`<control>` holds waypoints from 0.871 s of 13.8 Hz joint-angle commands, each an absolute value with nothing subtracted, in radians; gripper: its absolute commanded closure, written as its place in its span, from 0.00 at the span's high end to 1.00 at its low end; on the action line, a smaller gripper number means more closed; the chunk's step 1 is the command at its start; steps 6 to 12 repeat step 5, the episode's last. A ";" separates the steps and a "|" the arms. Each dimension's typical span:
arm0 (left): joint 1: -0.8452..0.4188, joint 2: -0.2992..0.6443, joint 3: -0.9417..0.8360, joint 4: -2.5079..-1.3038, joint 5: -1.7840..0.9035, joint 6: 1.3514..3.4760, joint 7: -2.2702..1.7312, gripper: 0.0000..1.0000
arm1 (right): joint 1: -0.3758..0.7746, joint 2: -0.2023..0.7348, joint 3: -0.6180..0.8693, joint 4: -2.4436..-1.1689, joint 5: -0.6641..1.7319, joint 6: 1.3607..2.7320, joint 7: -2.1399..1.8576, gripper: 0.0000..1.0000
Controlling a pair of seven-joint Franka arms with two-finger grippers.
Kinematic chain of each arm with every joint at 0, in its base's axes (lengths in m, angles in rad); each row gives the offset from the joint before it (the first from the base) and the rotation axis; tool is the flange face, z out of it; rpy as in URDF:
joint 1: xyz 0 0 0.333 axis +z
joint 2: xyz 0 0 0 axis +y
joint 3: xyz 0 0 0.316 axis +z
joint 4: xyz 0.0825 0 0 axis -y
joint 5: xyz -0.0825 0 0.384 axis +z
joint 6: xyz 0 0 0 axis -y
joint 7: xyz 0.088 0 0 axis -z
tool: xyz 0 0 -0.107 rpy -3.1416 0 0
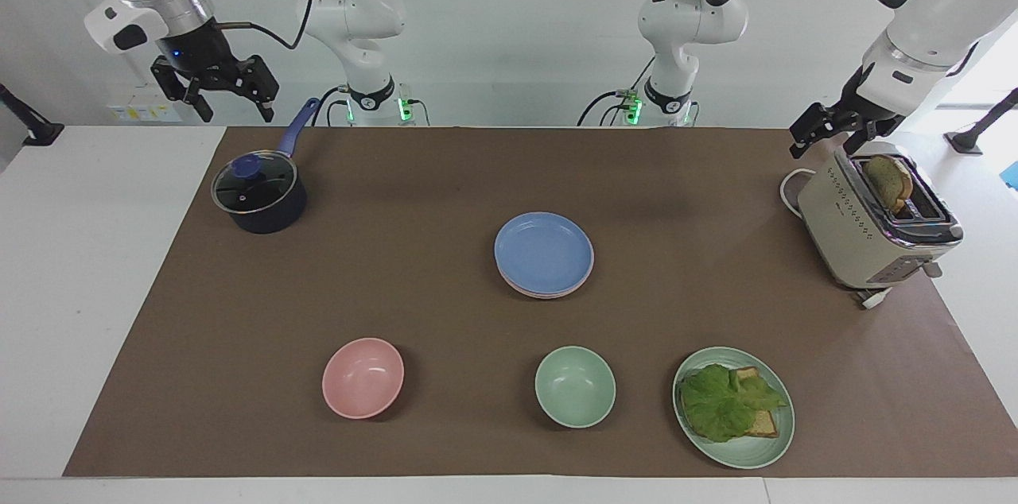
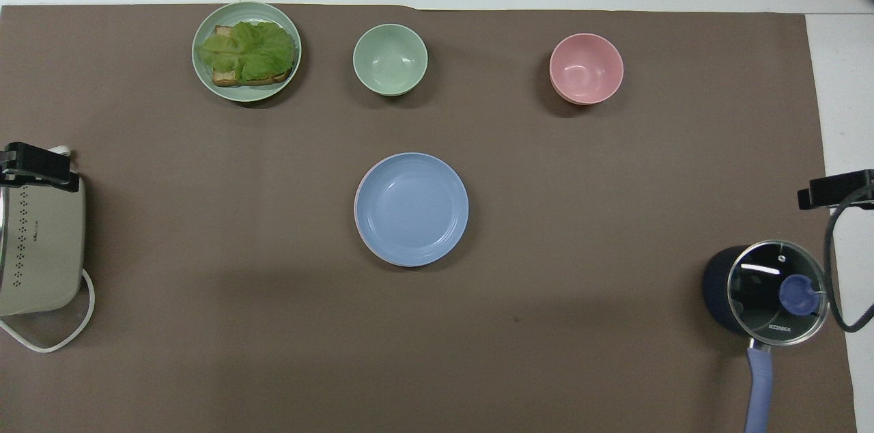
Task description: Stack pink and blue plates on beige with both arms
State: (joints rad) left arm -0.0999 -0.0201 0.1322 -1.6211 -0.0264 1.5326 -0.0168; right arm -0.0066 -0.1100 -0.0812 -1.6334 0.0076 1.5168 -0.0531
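Observation:
A blue plate (image 1: 544,251) (image 2: 412,208) lies on top of a stack in the middle of the brown mat. Under it only the pink plate's rim (image 1: 542,294) (image 2: 357,188) peeks out. The beige plate is hidden below them. My right gripper (image 1: 231,108) (image 2: 836,188) hangs open and empty, high above the mat's corner by the pot. At the other end of the table, my left gripper (image 1: 824,141) (image 2: 35,164) hovers open and empty just above the toaster's end.
A dark pot (image 1: 258,198) with a glass lid and blue handle sits at the right arm's end. A beige toaster (image 1: 871,222) holding toast stands at the left arm's end. Farther from the robots lie a pink bowl (image 1: 363,377), a green bowl (image 1: 574,386) and a green plate (image 1: 747,452) with lettuce and toast.

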 commanded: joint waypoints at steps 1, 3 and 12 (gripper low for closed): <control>-0.095 -0.043 0.127 -1.641 -0.009 1.532 -0.014 1.00 | -0.020 -0.132 -0.074 -1.657 0.014 1.511 -0.041 1.00; -0.095 -0.043 0.127 -1.641 -0.009 1.532 -0.014 1.00 | -0.012 -0.126 -0.074 -1.649 -0.001 1.506 -0.041 1.00; -0.094 -0.043 0.127 -1.641 -0.009 1.532 -0.014 1.00 | -0.009 -0.126 -0.069 -1.649 -0.008 1.509 -0.040 1.00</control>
